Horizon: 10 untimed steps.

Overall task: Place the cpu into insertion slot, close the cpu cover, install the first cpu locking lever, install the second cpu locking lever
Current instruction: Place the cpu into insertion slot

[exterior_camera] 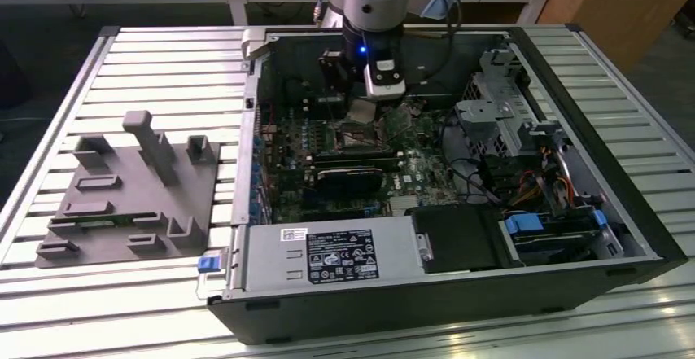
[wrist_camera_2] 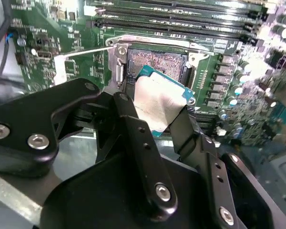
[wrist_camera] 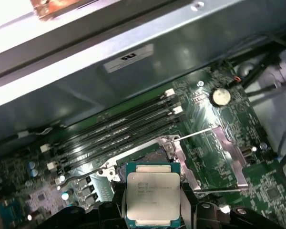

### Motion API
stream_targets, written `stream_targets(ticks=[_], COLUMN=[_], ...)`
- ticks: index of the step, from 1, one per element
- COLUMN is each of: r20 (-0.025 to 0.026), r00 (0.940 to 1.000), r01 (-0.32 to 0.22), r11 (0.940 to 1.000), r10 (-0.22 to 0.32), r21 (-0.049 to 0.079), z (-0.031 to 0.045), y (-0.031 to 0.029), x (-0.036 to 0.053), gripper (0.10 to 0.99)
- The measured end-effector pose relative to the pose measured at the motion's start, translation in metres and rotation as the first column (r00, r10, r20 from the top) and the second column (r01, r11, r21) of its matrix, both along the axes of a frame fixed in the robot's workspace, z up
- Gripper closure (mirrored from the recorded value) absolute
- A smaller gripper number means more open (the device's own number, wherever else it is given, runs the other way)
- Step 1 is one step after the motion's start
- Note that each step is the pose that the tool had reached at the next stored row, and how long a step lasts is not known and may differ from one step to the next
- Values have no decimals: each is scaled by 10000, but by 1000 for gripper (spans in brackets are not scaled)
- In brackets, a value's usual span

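Slatted aluminium table top (exterior_camera: 163, 58), wooden benches behind it. A grey moulded fixture tray with upright posts (exterior_camera: 130, 196) lies towards the exterior view's left. Beside it sits an open black computer tower case (exterior_camera: 630, 212), laid on its side, with the green motherboard (exterior_camera: 285, 143) exposed.

The arm reaches down into the case. Its black two-finger gripper (exterior_camera: 367, 107) hangs just above the board, between the case's back wall and the black graphics card (exterior_camera: 347, 181).

In both wrist views the gripper (wrist_camera_2: 155, 112) (wrist_camera: 152, 205) has its jaws closed on two opposite edges of the small flat square cpu with a dull silver-grey face and green border (wrist_camera_2: 159, 102) (wrist_camera: 152, 193). The chip is gripped with its metal face towards the first wrist view and sits tilted in the second.

The square black-rimmed insertion slot with a dark pin field (wrist_camera_2: 157, 62) (exterior_camera: 356, 139) lies directly past the chip and is uncovered. I cannot tell whether the chip's forward edge touches the rim.

The thin silvery metal cpu cover (wrist_camera: 231, 152) is swung open to one side of the socket. A thin wire locking lever (wrist_camera: 195, 133) is raised beside it.

Long narrow black memory slots (wrist_camera: 124, 126) (wrist_camera_2: 171, 21) run just beyond the socket.
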State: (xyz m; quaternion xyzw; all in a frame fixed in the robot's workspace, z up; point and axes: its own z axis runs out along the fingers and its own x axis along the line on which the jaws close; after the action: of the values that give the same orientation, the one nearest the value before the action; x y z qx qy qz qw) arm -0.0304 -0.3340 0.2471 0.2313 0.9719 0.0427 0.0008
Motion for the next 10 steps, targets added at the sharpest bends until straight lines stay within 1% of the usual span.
stream_targets(ticks=[3, 5, 7, 10], r20=[0, 1, 1, 1], r00=[9987, 9965, 9931, 9856], r01=[506, 840, 1172, 1689], r11=[9987, 9965, 9931, 9856], r10=[-506, -840, -1172, -1689], r21=[1, 1, 1, 1], z=[-2, -3, -5, -6], y=[0, 0, 0, 0], x=[0, 0, 0, 0], gripper=[549, 549, 549, 549])
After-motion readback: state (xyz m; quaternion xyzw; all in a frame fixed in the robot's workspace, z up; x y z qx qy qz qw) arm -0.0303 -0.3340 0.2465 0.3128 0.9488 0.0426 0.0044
